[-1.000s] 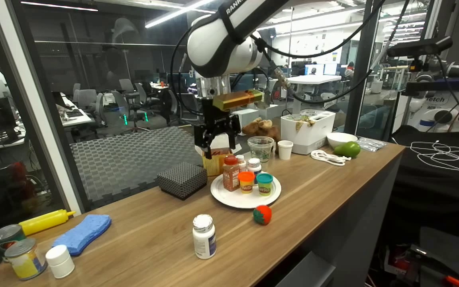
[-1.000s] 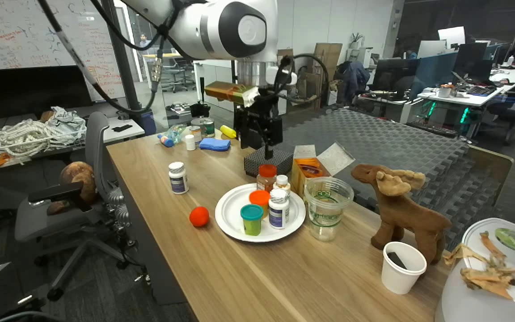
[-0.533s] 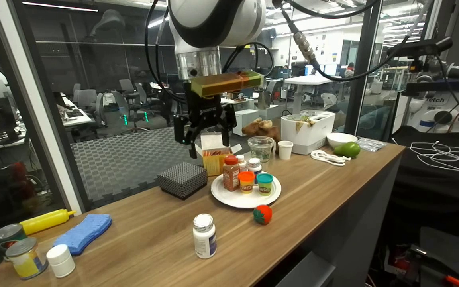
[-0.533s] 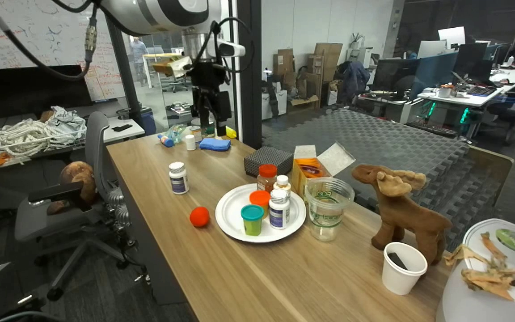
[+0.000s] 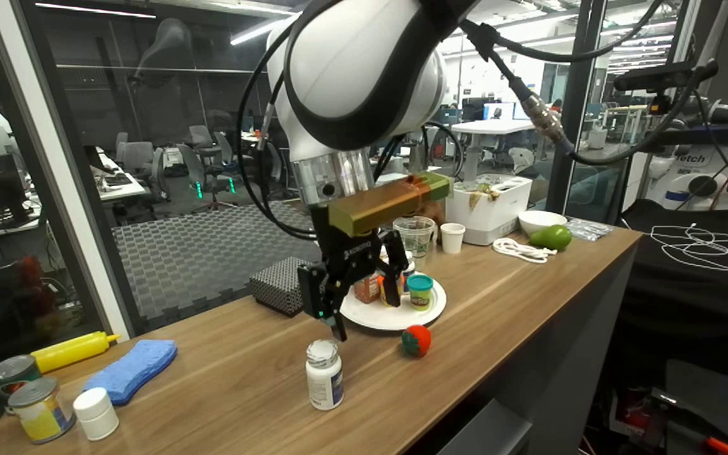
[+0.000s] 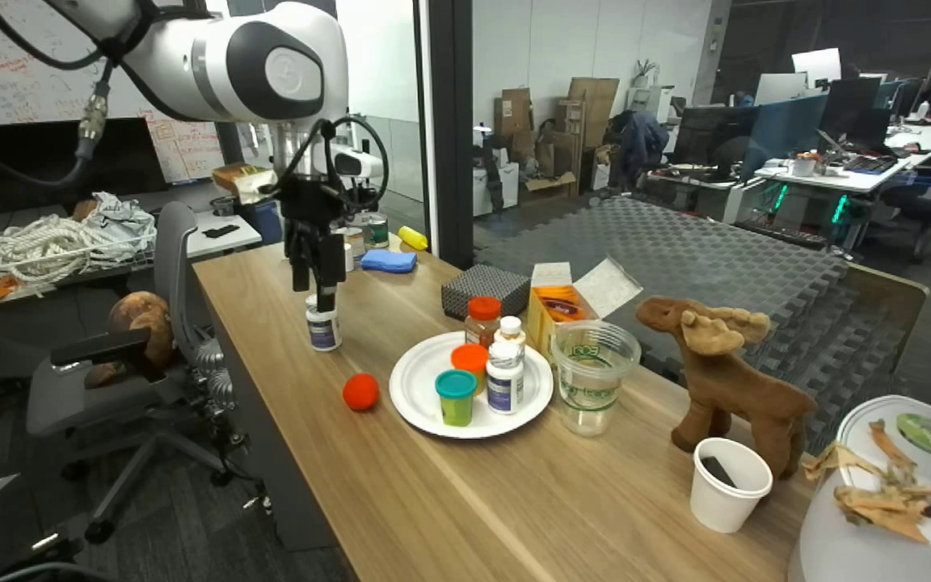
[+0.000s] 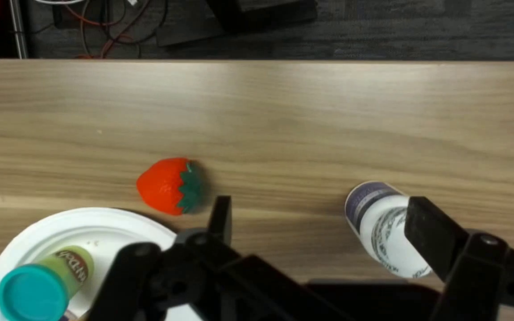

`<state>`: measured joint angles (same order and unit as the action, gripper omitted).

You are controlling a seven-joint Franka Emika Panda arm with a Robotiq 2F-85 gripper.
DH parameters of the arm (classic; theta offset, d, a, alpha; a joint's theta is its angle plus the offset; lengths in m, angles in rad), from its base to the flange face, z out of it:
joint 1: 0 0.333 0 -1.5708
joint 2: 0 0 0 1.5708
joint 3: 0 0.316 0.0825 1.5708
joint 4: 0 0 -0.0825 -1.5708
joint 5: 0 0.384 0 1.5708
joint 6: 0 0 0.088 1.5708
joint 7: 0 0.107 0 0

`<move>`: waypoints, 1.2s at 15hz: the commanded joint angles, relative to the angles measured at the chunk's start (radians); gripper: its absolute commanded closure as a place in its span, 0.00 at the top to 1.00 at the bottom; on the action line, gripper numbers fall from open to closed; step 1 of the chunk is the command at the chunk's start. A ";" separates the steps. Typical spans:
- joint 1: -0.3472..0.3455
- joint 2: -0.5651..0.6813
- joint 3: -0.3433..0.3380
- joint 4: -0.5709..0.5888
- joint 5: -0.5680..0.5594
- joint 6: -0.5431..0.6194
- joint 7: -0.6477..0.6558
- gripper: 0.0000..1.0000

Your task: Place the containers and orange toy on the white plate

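Currently the hand (image 7: 319,211) gapes wide, gripping nothing. In the wrist view, the bottle (image 7: 383,228) stands at four o'clock, partly behind a finger (image 7: 433,236); lowering without recentring could topple it. The toy strawberry (image 7: 163,186) lies near nine o'clock, the plate (image 7: 105,218) near eight.

Both exterior views look along the table (image 5: 231,379) from opposite ends, sharing the plate (image 6: 415,388); the wrist view faces down, nearer.
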<state>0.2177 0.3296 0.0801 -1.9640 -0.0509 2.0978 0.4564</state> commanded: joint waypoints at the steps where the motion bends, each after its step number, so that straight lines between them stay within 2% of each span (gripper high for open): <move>1: 0.015 -0.054 0.026 -0.085 0.022 0.089 -0.008 1.00; 8: 0.023 -0.045 0.061 -0.123 0.018 0.190 -0.065 1.00; 18: 0.002 0.018 0.069 -0.086 0.054 0.270 -0.259 1.00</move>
<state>0.2325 0.3291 0.1383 -2.0679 -0.0211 2.3419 0.2499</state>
